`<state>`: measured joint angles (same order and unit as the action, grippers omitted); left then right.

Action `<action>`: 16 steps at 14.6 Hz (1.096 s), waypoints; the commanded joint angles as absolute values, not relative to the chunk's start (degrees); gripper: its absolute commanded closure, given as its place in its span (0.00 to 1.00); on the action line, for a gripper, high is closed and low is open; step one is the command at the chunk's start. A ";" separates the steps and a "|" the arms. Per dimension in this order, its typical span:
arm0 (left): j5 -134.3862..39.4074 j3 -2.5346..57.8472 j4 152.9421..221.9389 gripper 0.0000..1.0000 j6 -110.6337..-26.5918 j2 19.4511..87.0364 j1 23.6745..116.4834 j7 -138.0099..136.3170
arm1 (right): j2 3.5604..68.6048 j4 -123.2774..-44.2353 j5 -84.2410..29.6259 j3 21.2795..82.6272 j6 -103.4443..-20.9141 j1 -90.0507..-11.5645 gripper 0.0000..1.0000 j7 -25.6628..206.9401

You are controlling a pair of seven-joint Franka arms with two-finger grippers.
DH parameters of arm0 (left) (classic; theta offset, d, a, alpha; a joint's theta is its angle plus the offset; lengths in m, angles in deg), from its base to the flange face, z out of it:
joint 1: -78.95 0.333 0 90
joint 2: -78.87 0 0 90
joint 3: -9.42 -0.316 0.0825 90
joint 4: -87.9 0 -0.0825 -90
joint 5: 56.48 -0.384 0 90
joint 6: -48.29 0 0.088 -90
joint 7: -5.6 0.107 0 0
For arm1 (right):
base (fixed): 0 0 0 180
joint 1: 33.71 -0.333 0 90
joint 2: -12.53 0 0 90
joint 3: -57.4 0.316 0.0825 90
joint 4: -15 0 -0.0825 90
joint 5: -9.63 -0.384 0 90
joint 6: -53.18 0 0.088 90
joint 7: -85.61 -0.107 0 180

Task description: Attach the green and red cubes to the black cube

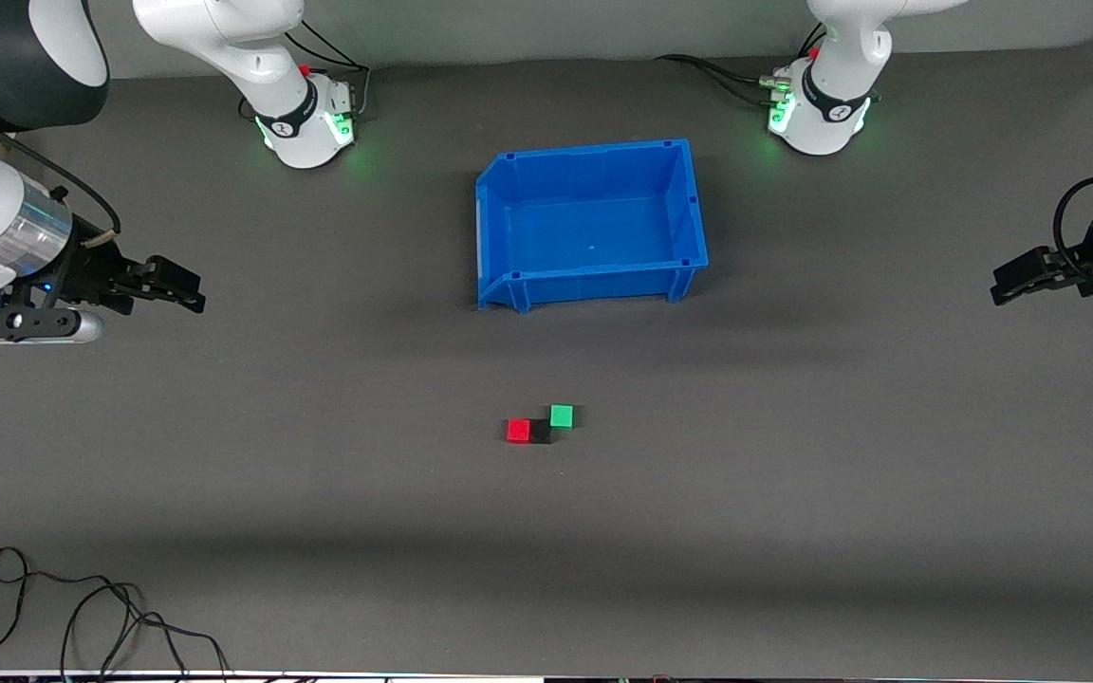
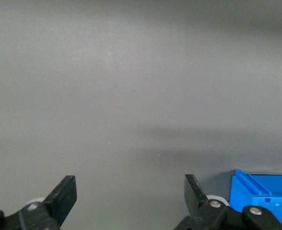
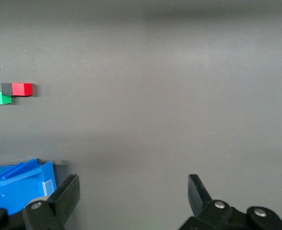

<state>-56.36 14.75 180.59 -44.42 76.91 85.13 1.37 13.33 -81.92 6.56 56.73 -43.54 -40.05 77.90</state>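
Near the mat's middle, the red cube [image 1: 518, 430] touches the black cube [image 1: 540, 433] and the green cube [image 1: 562, 415] sits at its corner — both the left gripper [image 1: 1007, 285] and right gripper [image 1: 188, 295] wait wide open and empty near opposite mat edges, the right one nearer the cubes.

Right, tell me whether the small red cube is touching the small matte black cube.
Touching. In the front view the small red cube sits flush against the small matte black cube, no mat between; the right wrist view shows the same.
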 commanded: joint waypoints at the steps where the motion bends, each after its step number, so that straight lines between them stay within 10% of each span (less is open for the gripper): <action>1: -54.63 14.78 179.49 0.00 -43.12 76.76 85.28 0.68 | 12.18 -82.65 8.04 56.09 -44.47 -40.65 0.00 79.10; 16: -54.72 14.78 179.40 0.00 -43.21 76.49 85.37 1.21 | 12.35 -78.78 9.19 56.96 -42.45 -39.16 0.00 78.93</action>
